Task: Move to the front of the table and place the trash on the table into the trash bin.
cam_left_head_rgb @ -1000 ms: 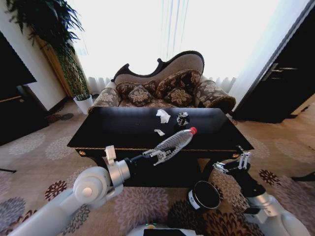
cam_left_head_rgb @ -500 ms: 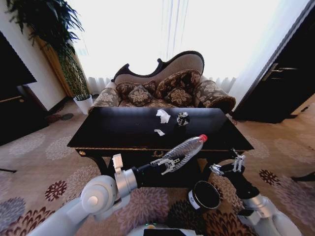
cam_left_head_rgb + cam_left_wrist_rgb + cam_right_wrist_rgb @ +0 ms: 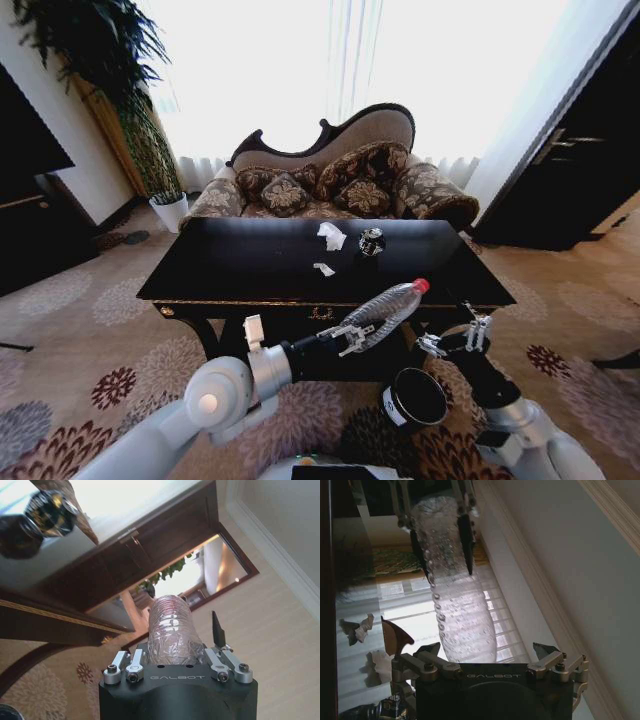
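Note:
My left gripper (image 3: 350, 336) is shut on a crushed clear plastic bottle (image 3: 392, 304) with a red cap, held in the air just in front of the black table's (image 3: 230, 270) front edge. The left wrist view has the bottle (image 3: 172, 632) running out from between the fingers. My right gripper (image 3: 452, 337) hangs open just right of the cap, above the black trash bin (image 3: 415, 398) on the carpet. In the right wrist view the bottle (image 3: 460, 605) points at the open right gripper (image 3: 470, 647). A white paper wad (image 3: 331, 236), a small scrap (image 3: 324, 269) and a dark crushed can (image 3: 371, 241) lie on the table.
A patterned sofa (image 3: 330, 180) stands behind the table. A white plant pot (image 3: 171, 210) sits at the back left and a dark cabinet (image 3: 580, 170) at the right. Patterned carpet surrounds the bin.
My left gripper has carried the bottle to the right and downward, off the table's front edge and nearer the bin. The right gripper has drifted slightly left and lower.

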Controlling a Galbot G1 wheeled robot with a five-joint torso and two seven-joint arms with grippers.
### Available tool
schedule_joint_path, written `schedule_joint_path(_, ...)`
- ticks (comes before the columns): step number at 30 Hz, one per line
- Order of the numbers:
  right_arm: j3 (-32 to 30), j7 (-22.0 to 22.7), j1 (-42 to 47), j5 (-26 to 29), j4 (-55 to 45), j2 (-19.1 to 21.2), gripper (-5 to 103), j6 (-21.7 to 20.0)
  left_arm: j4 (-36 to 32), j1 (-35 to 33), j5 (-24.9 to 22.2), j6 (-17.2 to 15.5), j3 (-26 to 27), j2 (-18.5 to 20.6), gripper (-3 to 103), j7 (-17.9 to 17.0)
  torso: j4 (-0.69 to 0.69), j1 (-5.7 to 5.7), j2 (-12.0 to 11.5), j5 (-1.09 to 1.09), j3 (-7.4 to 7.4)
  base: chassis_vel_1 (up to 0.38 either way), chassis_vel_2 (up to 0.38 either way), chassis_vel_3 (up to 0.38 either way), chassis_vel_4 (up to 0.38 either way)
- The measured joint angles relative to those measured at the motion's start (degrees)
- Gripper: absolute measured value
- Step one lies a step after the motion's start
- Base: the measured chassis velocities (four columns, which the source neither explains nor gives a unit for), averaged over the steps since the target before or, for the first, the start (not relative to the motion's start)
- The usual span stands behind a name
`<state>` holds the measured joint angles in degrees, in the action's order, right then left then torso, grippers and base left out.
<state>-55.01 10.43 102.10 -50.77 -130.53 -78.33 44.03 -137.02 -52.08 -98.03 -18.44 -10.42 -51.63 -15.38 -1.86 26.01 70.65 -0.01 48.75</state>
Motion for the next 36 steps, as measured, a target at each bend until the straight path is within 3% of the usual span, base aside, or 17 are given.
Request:
schedule_joint_path(2, 0.40, 0.05, 0.09, -1.39, 0.06, -0.52, 100, 0.93, -0.16, 2.10, -0.02, 0.08, -3.26, -1.28, 41, -0.71, 0.00, 0.00, 0.00, 0.00, 0.00, 0.000, 0.000, 0.000, 0.000)
schedule_joint_path(7, 1.05, 0.20, 0.16, -1.56, -0.08, -0.72, 100, 0.97, -0.32, 1.51, 0.36, 0.12, -4.87, -1.81, 41, -1.24, 0.00, 0.00, 0.00, 0.00, 0.00, 0.000, 0.000, 0.000, 0.000)
schedule_joint_path(19, 2.25, -1.04, -0.05, -0.21, -0.18, -0.37, 100, 0.93, -0.70, -2.36, 2.24, 0.29, -4.84, -1.57, 41, -1.23, 0.01, 0.00, 0.01, 0.00, 0.00, 0.000, 0.000, 0.000, 0.000)
schedule_joint_path(22, 2.69, -1.79, -0.25, 0.58, -0.18, -0.51, 84, 1.59, -0.45, -1.63, 2.02, 0.07, -4.31, -2.22, 41, -1.17, 0.00, 0.00, 0.00, 0.00, 0.00, 0.000, 0.000, 0.000, 0.000)
schedule_joint_path(25, 2.70, -1.92, -0.20, 0.83, -0.18, -0.51, 79, 1.62, -0.46, -1.63, 2.22, 0.18, -4.75, -2.28, 41, -0.89, 0.00, 0.00, 0.00, 0.00, 0.00, 0.000, 0.000, 0.000, 0.000)
schedule_joint_path(31, 2.56, -1.78, -0.03, 0.94, 0.10, -0.65, 52, 1.69, -0.37, -1.99, 2.83, 0.12, -5.04, -2.65, 41, -0.66, 0.00, -0.01, 0.01, 0.00, 0.00, 0.000, 0.000, 0.000, 0.000)
schedule_joint_path(36, 2.72, -1.50, -0.09, 1.00, 0.28, -0.77, 43, 1.70, -0.48, -1.83, 2.77, -0.05, -4.72, -2.42, 41, -0.67, 0.00, 0.00, 0.00, 0.00, 0.00, 0.000, 0.000, 0.000, 0.000)
